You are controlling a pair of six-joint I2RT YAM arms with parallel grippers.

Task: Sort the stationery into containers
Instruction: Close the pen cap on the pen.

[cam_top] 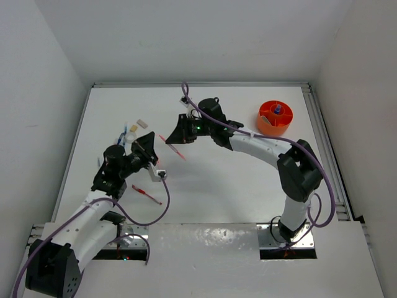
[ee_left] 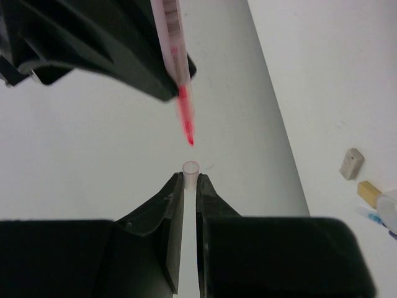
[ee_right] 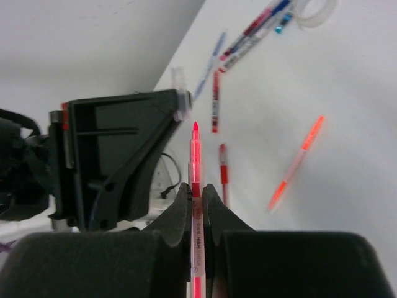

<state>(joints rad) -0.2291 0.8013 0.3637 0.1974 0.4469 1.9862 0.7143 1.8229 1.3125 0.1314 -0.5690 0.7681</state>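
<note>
Right tool [ee_right: 196, 197] clamped on thin red plastic pen [ee_right: 195, 158], nib bare, centre of the overhead frame. Left tool [ee_left: 190, 189] pinched on small clear plastic cap [ee_left: 190, 167], mouth facing nib, just apart. Looks like a recap. Pen seems tilted against the cap axis: square it up, then push straight and slow. Round orange plastic tub [cam_top: 276, 119] sits upper right. Loose red pen [cam_top: 147, 194] lies on white bench [cam_top: 248, 198], lower left.

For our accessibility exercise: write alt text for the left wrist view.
The left gripper pinches a small clear tube; the right gripper holds a red pen, tip aimed at the tube's open end, not touching. A beige block lies at right.
</note>
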